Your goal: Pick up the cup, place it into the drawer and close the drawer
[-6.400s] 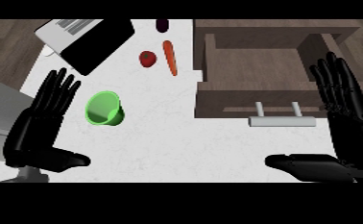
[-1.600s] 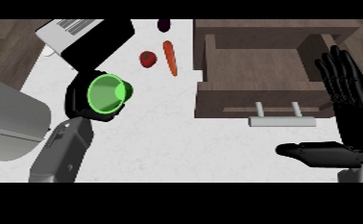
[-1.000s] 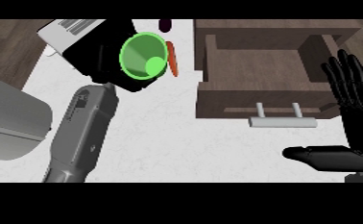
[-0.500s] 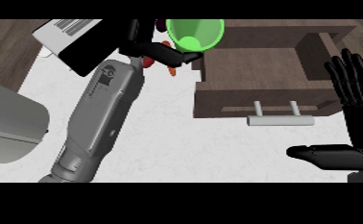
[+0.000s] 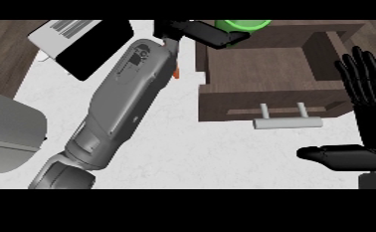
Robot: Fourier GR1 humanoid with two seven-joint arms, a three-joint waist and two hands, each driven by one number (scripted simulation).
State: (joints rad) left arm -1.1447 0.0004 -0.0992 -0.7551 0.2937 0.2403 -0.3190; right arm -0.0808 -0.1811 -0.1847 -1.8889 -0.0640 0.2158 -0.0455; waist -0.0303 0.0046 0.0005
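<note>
Open wooden drawer [image 5: 257, 69] lies just below the left hand [image 5: 209, 33], whose fingers curl around the green cup [image 5: 241, 27] at the drawer's far rim. Right hand [image 5: 360, 84] rests spread, at right. Step: placing. Next: lower cup inside, release, then push handle [image 5: 288, 122].

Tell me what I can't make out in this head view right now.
- Green cup: its upper part is cut off by the view's top edge, its lower part hidden by the left robot hand.
- Orange thing: mostly behind the left forearm; too little shows to name it.
- Open drawer: the left part of its back edge is hidden by the cup and hand.
</note>
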